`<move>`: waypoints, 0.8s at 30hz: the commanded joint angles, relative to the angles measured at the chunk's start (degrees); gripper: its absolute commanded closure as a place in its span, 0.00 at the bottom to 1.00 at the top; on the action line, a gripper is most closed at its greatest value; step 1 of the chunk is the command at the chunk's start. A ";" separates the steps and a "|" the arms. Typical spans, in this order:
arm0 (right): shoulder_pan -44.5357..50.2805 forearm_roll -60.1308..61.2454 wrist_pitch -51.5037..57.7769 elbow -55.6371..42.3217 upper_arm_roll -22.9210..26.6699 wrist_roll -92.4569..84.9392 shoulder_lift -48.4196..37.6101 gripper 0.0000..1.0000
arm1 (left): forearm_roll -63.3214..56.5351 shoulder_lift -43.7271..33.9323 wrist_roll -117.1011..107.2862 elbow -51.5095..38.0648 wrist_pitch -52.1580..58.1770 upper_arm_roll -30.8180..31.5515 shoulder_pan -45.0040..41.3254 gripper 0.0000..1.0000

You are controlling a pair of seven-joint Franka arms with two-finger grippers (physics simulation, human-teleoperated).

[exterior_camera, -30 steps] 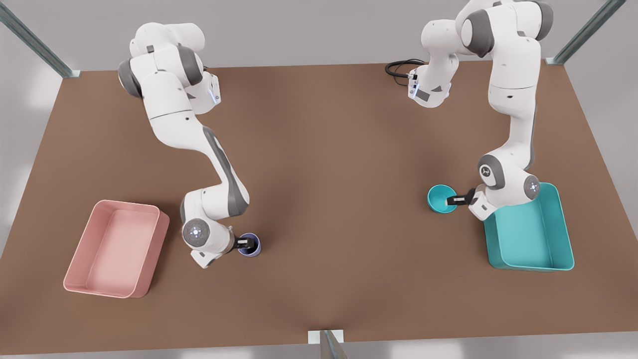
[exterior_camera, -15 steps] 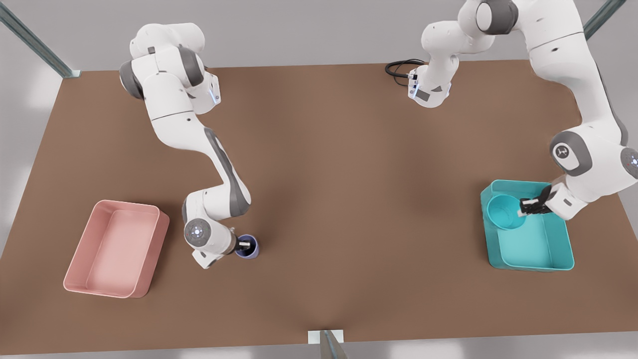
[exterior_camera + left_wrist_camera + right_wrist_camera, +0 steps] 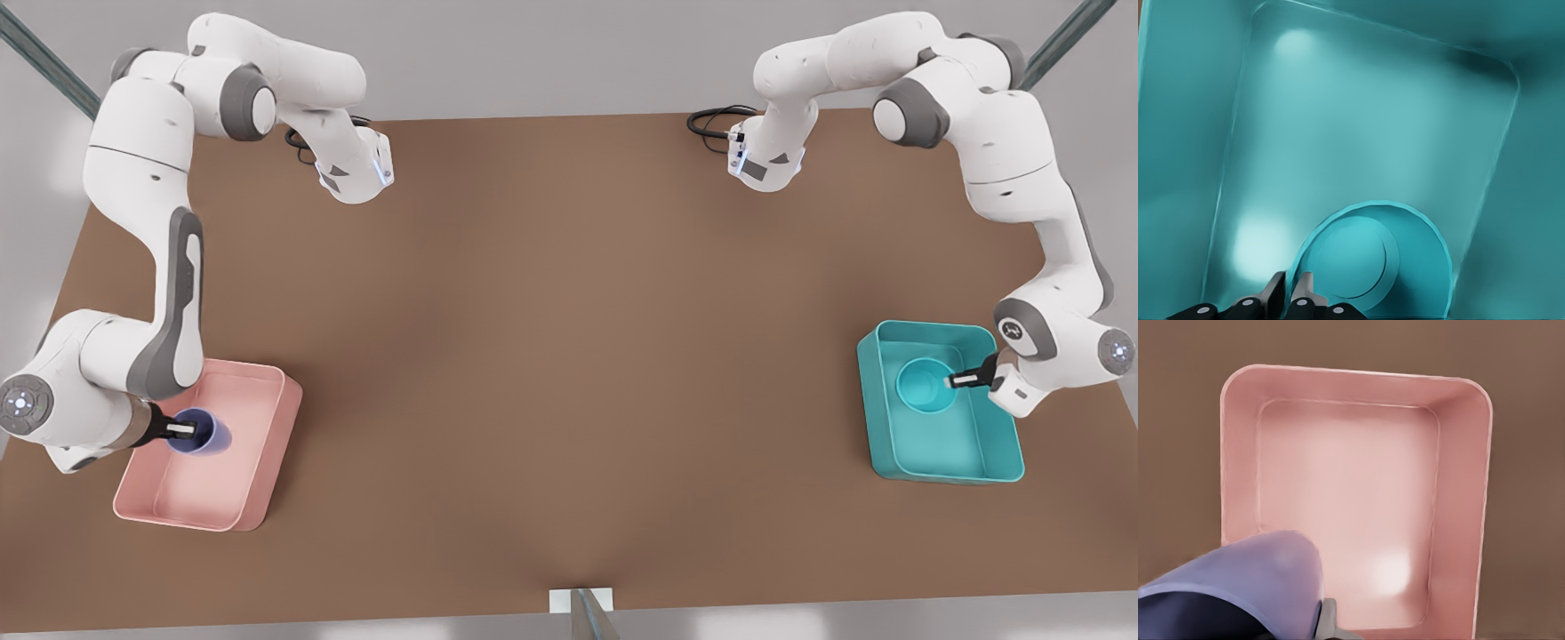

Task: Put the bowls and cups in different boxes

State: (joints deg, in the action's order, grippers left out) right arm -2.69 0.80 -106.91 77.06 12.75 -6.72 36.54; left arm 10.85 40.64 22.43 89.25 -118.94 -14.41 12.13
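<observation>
Lavender cup point(image 3: 203, 433) now up off the table, carried by right gripper point(image 3: 180, 430) over the pink box point(image 3: 267, 444), no longer on brown surface near centre. Teal bowl point(image 3: 925, 385) moved from beside the teal box point(image 3: 996, 467) to lower inside it, left gripper point(image 3: 962, 380) clamped on its rim.

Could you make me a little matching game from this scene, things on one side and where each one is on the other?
Things:
1. teal bowl
2. lavender cup
3. left pincer
4. black cable

Places:
A. over the pink box
B. far table edge
C. inside the teal box
D. clamped on the bowl's rim

Pairs: 1-C, 2-A, 3-D, 4-B
</observation>
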 commanded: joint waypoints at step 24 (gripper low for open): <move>-1.35 4.12 -10.77 0.81 -0.71 -24.05 8.90 0.00 | -14.98 -24.56 -13.47 -7.60 33.69 13.62 -21.62 0.00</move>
State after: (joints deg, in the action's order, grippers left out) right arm -4.05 3.62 -118.01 77.92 12.02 -22.26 45.47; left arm -3.95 16.15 15.65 81.66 -87.80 -0.79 -9.54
